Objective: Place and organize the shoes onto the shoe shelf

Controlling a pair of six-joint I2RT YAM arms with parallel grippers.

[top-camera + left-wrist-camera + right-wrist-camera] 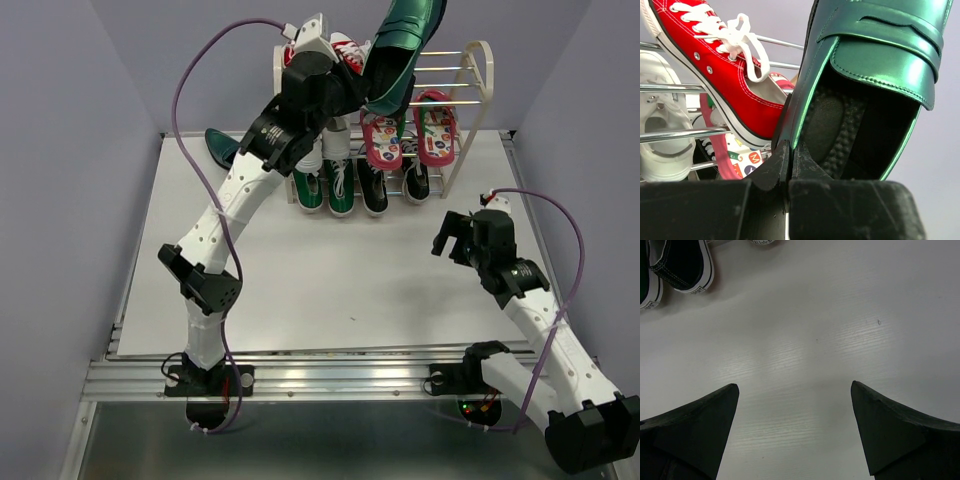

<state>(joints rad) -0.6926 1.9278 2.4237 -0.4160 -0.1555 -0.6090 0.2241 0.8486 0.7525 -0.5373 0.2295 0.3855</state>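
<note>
Already most of the job is looking done, by my reading. At the far left, the loose loafer (222, 146) is lying on the table (330, 290) beside the shoe shelf (483, 72), behind the left arm, and it is waiting to be collected. Next along, the left gripper (789, 170) is pinching its fingers tight on the heel rim of the held loafer (405, 40) and is holding it tilted, high above the top tier. A red sneaker (715, 60) is sitting just beside that loafer on the top rods, with a white sneaker (662, 130) lower down, so the free rods are lying further right. The red sneaker is crowding the approach.

At the bottom of the rack, green sneakers (322, 188) are standing left of the black sneakers (373, 188). The flip-flops (382, 142) are leaning on a middle tier above them. Both loafers are looking unplaced, while the left arm is hiding part of the rack.

At the right, the right gripper (795, 430) is hovering over bare table with its jaws spread wide, gripping nothing, well apart from the shelf.
</note>
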